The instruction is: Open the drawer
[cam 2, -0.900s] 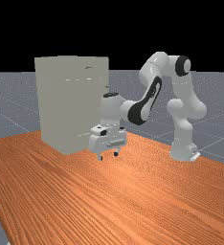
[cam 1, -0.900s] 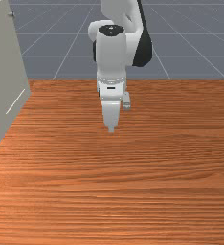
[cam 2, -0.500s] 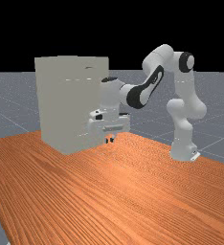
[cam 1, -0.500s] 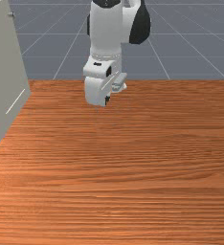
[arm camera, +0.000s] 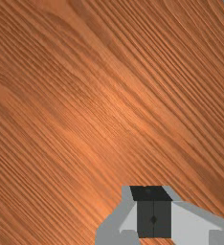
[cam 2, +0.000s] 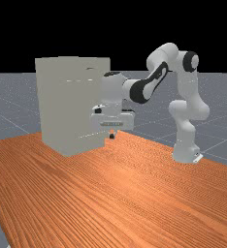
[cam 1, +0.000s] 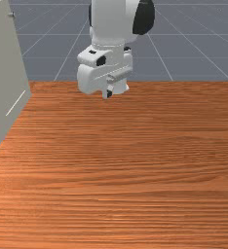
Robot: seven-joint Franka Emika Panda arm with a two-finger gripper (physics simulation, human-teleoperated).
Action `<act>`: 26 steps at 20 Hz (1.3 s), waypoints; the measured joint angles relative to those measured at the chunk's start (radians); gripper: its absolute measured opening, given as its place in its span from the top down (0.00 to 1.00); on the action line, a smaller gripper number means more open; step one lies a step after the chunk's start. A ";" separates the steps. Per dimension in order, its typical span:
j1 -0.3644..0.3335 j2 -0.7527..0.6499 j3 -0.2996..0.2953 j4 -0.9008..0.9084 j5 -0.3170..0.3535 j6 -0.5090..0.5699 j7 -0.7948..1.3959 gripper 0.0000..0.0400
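Pale grey, the drawer cabinet (cam 2: 69,106) is pictured at ten o'clock from the gripper (cam 2: 111,136), closed tip to tip on nothing, in the far view, and at nine in the front view, a sideways approach likely needed.

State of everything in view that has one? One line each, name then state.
Claw: shut, nothing held, pointing down above the table.
Arm: bent, reaching toward the far view's left.
Cabinet: upright on the table, no drawer seen pulled out.
Small grey fitting on the cabinet: not touched by the claw.
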 joint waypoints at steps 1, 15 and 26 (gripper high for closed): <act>0.003 -0.002 -0.003 0.003 0.002 -0.005 0.038 1.00; 0.043 -0.006 -0.048 0.015 0.032 -0.024 0.567 1.00; 0.073 -0.034 -0.079 -0.005 0.056 0.005 0.967 1.00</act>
